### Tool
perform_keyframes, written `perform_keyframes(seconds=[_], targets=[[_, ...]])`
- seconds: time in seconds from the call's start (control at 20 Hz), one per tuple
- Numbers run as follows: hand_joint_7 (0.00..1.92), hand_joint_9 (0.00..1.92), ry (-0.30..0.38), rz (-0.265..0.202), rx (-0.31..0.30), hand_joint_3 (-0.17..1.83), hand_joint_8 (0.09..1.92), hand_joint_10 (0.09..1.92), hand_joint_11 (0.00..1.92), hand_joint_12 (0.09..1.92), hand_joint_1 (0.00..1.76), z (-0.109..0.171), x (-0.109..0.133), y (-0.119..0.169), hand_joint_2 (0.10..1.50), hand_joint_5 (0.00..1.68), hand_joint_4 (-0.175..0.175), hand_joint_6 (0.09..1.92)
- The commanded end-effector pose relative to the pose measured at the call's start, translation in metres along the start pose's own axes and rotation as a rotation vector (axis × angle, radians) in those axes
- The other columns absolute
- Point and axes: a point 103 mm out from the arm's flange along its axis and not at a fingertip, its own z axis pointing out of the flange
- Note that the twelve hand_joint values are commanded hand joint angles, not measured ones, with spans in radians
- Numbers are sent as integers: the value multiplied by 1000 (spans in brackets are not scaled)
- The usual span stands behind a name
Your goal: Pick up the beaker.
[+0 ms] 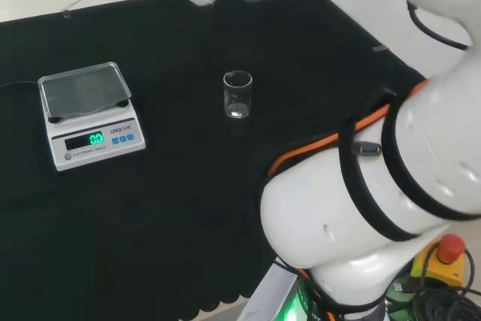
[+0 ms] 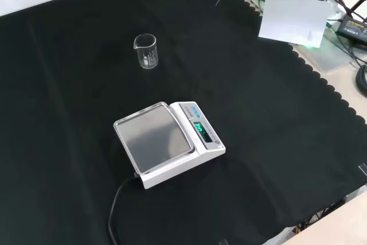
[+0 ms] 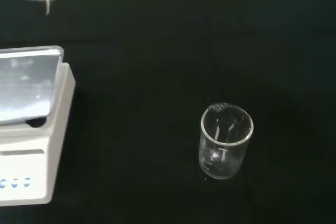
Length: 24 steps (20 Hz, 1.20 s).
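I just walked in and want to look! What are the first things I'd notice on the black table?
A small clear beaker stands upright and alone near the middle of the black cloth; it looks empty. To its left in the head view, well apart from it, sits a white scale with a glowing green display. The big white arm looms at that view's right.
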Motion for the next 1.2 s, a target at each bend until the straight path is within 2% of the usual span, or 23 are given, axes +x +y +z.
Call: perform_keyframes(seconds=[0.05,0.3,0.35,0.4,0.45,0.55,0.65,0.7,0.8,1.0,1.2], targets=[[355,355,-23,35,51,321,777,869,79,1503,693,38,-24,67,628,328,-44,210],[310,336,-12,57,92,310,772,876,64,1507,696,61,-35,83,626,317,-39,185],[299,328,-186,190,82,304,776,882,40,1515,696,69,-16,88,629,321,-38,172],[291,321,-180,204,81,299,779,886,22,1512,696,77,-6,93,631,323,-37,159],[282,314,-133,161,88,294,780,888,11,1496,697,77,-19,93,632,322,-36,147],[263,283,-58,88,119,283,775,887,2,1442,697,85,-13,97,633,312,-30,121],[232,249,-35,76,129,272,765,886,0,1402,696,107,-8,108,631,290,-24,95],[211,236,-45,51,150,267,758,887,0,1390,696,109,-22,105,629,274,-21,87],[179,219,-52,48,169,259,748,888,0,1379,693,116,-31,106,623,243,-15,87],[150,205,-14,47,204,249,738,889,0,1375,690,136,-48,111,615,216,-9,87],[141,199,-12,32,243,244,735,890,0,1375,686,162,-48,121,614,204,-7,87]])
